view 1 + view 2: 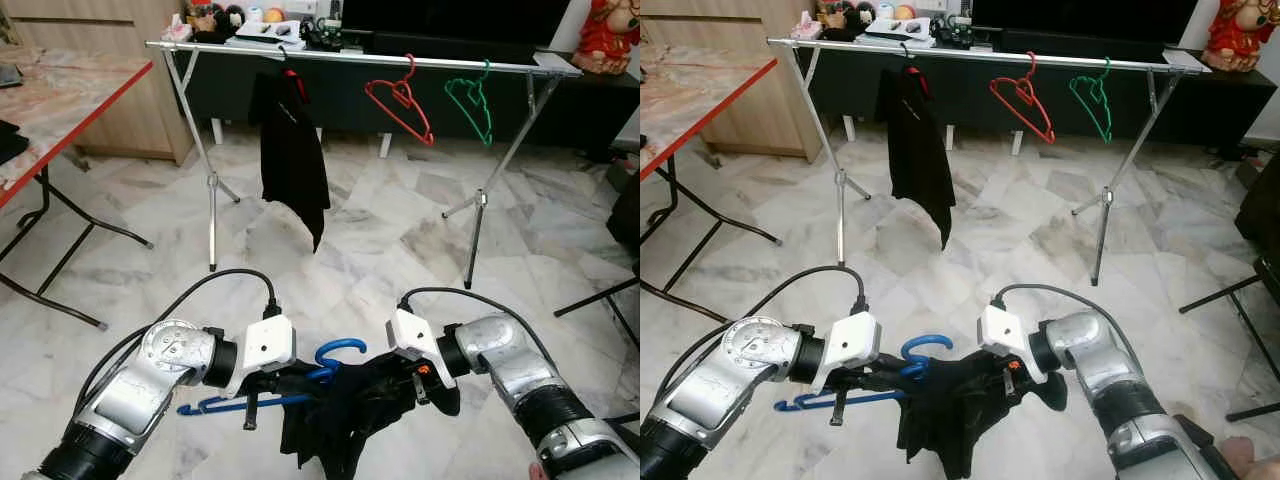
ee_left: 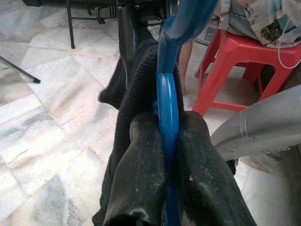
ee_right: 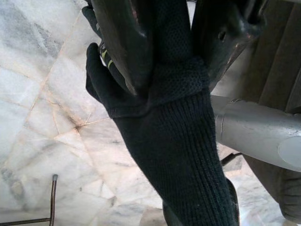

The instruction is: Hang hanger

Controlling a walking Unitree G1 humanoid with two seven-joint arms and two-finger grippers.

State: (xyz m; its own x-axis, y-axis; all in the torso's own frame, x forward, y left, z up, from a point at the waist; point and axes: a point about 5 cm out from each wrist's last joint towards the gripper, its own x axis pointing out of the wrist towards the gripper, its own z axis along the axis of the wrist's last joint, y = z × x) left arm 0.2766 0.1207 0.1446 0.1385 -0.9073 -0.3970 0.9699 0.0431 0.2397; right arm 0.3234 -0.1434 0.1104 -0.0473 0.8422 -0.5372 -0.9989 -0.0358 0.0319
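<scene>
At far left stands one red-edged folding bench (image 1: pixel 60 90) with a marbled top. Beyond it, across the far side of the marble floor (image 1: pixel 380 240), runs one silver metal clothes rail (image 1: pixel 400 60) on crossed legs. On it hang three things, left to right: one black garment on the rail (image 1: pixel 290 150), one red plastic hanger (image 1: pixel 400 105), one green plastic hanger (image 1: pixel 470 105).

Near the camera, the left end effector (image 2: pixel 168 141) is clamped on the blue plastic hanger (image 1: pixel 335 355), its two black fingers (image 2: pixel 141 174) pressed against the hanger's neck just below the hook. A black knitted garment (image 1: pixel 340 415) is draped over that hanger and hangs between the two arms. The right end effector (image 3: pixel 171 52) pinches the ribbed edge of this same garment, to the right of the hook.

The left wrist view adds a red plastic stool (image 2: pixel 235 70) with a person seated on it. The right wrist view shows the knit's ribbing close up.
</scene>
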